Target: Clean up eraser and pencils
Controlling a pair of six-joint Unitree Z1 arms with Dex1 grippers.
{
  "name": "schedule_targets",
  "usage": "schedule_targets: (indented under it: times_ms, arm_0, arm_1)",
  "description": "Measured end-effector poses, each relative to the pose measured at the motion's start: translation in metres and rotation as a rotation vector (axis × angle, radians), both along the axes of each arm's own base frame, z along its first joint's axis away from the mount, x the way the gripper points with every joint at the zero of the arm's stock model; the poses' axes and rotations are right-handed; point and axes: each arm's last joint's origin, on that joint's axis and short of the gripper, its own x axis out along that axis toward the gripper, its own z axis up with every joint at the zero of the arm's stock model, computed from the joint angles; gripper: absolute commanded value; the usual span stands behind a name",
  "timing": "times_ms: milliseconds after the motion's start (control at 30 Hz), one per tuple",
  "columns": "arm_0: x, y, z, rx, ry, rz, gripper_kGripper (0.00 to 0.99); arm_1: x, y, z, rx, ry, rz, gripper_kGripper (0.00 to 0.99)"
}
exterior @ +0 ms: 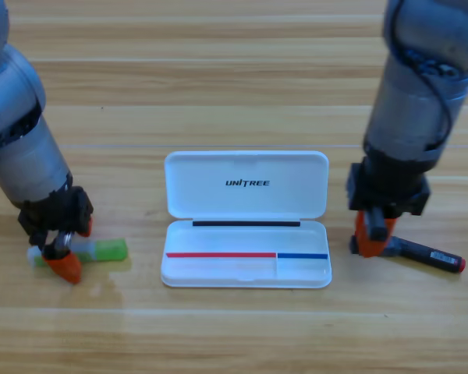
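Left gripper tilted down, open at green pencil; right gripper upright, raised near black pencil.

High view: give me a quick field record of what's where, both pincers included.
case: white plastic pencil case, open, table centre, nothing inside
green pen: bright green pen with whitish end, lying flat, left of case
black pen: black marker with red cap, lying flat, right of case
eraser: not visible
left pincer: down at the green pen's whitish end
right pincer: raised above the table, near the black marker
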Motion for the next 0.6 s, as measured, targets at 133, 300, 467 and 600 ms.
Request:
schedule_targets:
  times_ms: [133,300,467,600]
  arm_0:
    - [-0.001,0.000,-0.001,0.017,-0.006,-0.011,0.362]
    - [-0.001,-0.001,-0.001,0.039,-0.017,-0.057,0.218]
    - [-0.002,-0.001,-0.001,0.039,-0.017,-0.059,0.058]
    - [-0.002,-0.001,-0.001,0.046,-0.021,-0.058,0.011]
  arm_1:
    - [0.003,0.018,-0.007,-0.013,0.012,0.032,0.000]
    - [0.007,0.042,-0.010,-0.002,0.001,0.069,0.000]
    - [0.011,0.056,-0.017,-0.001,0.000,0.089,0.000]
    - [0.016,0.065,-0.022,-0.001,0.000,0.096,0.000]
